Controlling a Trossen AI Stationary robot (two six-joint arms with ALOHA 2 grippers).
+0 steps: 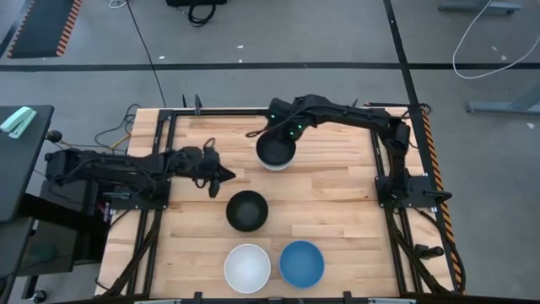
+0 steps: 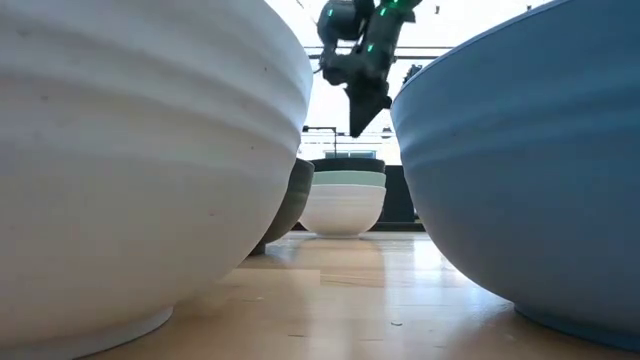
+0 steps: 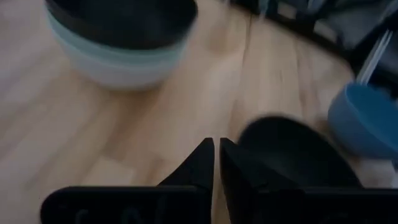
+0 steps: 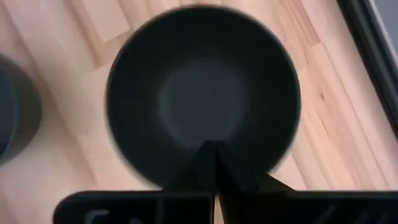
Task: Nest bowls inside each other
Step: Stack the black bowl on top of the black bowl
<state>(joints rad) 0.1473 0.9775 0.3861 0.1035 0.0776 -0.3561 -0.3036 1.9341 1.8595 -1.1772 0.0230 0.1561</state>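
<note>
At surface's far middle: nested stack (image 1: pixel 276 153) — black bowl in mint in white.
Loose bowls: black (image 1: pixel 247 210), white (image 1: pixel 247 267), blue (image 1: pixel 301 263); probably light, rigid, slippery — pinch rim.
Right hand (image 1: pixel 272 145): above stack, pressed together, empty.
Left hand (image 1: pixel 226 176): near black bowl, nearly together, empty.
</note>
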